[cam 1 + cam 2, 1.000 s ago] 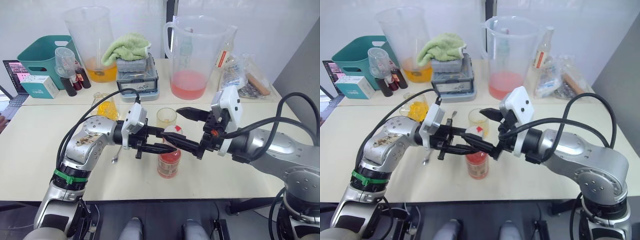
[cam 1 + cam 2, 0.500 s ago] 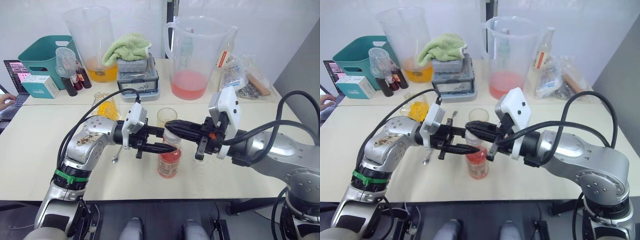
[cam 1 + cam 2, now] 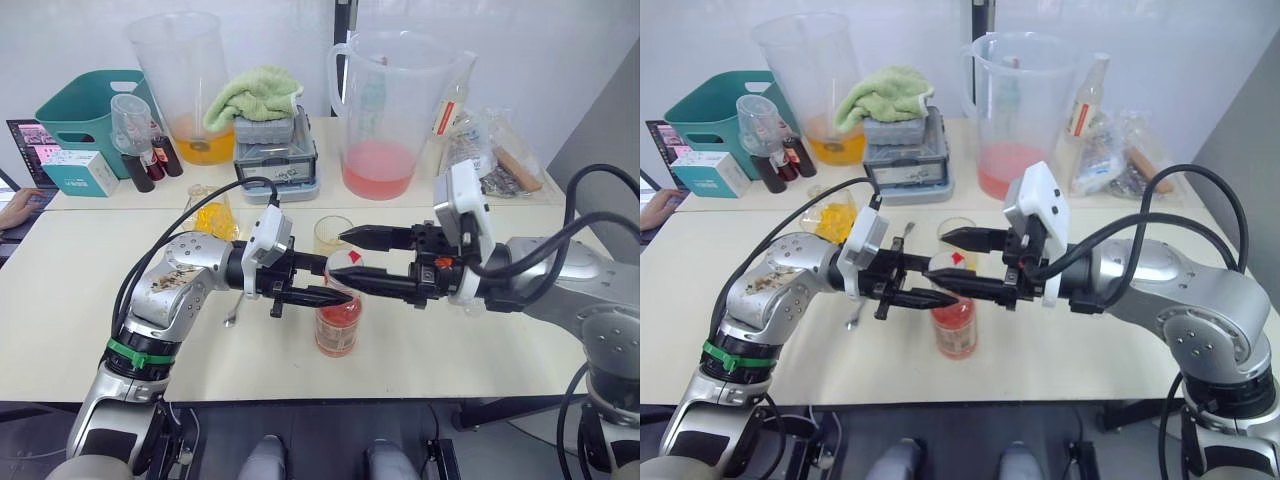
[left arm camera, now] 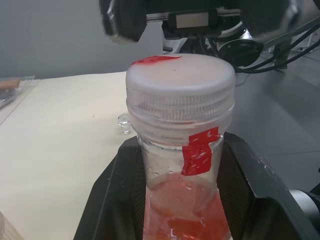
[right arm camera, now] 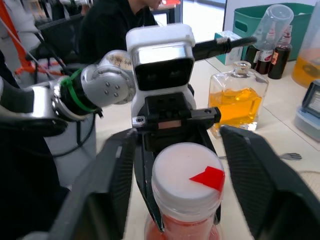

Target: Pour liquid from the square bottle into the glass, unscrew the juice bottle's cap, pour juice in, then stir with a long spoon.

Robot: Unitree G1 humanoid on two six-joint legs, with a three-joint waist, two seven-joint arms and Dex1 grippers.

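The juice bottle [image 3: 338,322] stands upright on the table's front half, with pink-red juice up to about its neck. My left gripper [image 3: 330,280] is shut on its neck from the left, just under the white cap [image 3: 345,261] with the red mark. That cap [image 4: 180,90] sits on the bottle. My right gripper [image 3: 341,255] comes in from the right, open, with one finger on either side of the cap [image 5: 187,180] and apart from it. The glass [image 3: 333,232] stands just behind the bottle. The square bottle [image 3: 212,213] is further left. The long spoon [image 3: 233,308] lies by my left arm.
Two big pitchers stand at the back, one with pink liquid [image 3: 380,110] and one with orange [image 3: 186,90]. Grey boxes under a green cloth [image 3: 272,140] sit between them. A teal basket [image 3: 85,105] is at the back left, plastic bags [image 3: 490,150] at the back right. A person's hand [image 3: 14,206] is at the far left.
Half a second ago my right gripper's fingers were closed together over the cap. They have now spread apart and the wrist has rolled and drawn back slightly to the right. The bottle has stayed put.
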